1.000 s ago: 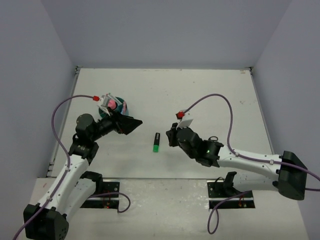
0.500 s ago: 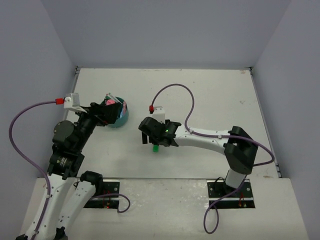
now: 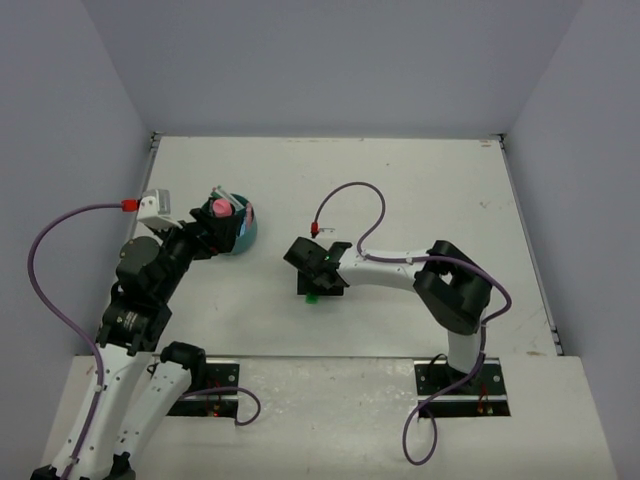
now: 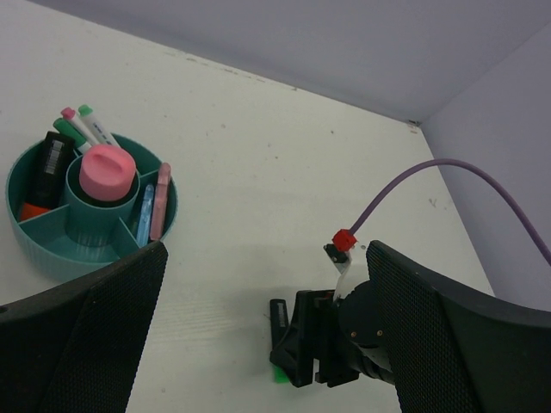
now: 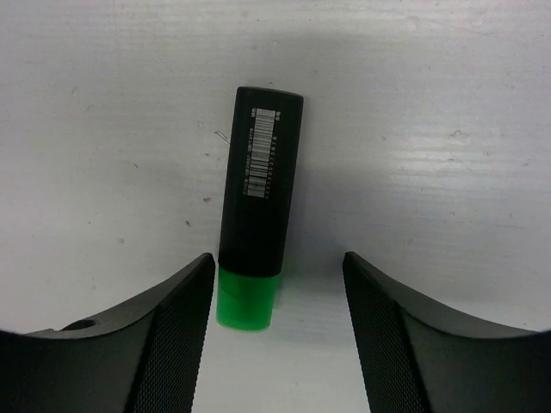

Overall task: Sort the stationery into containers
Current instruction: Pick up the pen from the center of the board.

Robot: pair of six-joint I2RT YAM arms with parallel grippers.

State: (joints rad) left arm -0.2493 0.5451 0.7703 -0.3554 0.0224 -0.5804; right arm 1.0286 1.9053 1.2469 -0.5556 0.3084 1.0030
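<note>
A green highlighter (image 5: 258, 206) with a black body and green end (image 3: 312, 297) lies flat on the white table. My right gripper (image 5: 278, 258) is open and low over it, one finger on each side of the green end. The left finger (image 5: 176, 335) is close to the highlighter, and a gap shows at the right one. The teal round organiser (image 4: 52, 245) (image 3: 246, 232) holds a pink tube (image 4: 108, 172), pens, an orange highlighter and clips. My left gripper (image 4: 267, 249) hangs open and empty just near-left of the organiser (image 3: 210, 236).
My right arm (image 3: 400, 270) stretches left across the near middle of the table, its purple cable (image 3: 350, 195) looping above. Grey walls close in the table on three sides.
My right gripper swung left, opened and came down over the green highlighter. My left gripper drew back to the left, away from the organiser's right side.
</note>
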